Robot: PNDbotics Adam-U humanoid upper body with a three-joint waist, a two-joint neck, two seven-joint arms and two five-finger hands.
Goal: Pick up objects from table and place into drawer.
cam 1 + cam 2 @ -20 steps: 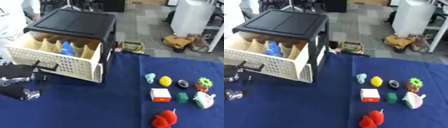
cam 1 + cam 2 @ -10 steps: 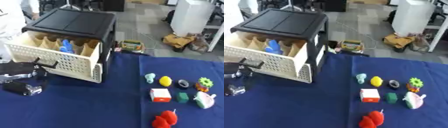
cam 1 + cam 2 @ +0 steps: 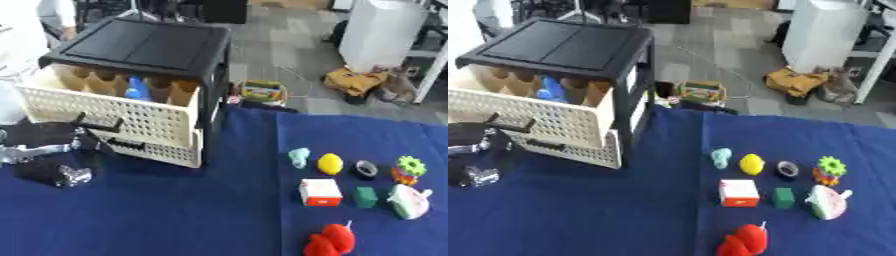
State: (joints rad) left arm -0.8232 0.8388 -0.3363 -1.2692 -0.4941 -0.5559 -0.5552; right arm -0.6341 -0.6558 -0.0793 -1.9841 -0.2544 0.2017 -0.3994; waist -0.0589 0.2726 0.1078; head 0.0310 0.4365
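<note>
drawer (image 3: 114, 107) pulled out, being pushed shut | left hand (image 3: 48, 157) pushing it in by its handle – can't tell if clenched | toys (image 3: 320, 192) lined up right, untouched

Blue-cloth desk (image 3: 192, 210) bare between the pulled-out cream perforated plastic drawer (image 3: 118, 117) and the toy cluster right; left hand (image 3: 48, 162) blocks drawer front.

Both head eyes look down, sharing the table (image 3: 175, 210)
</note>
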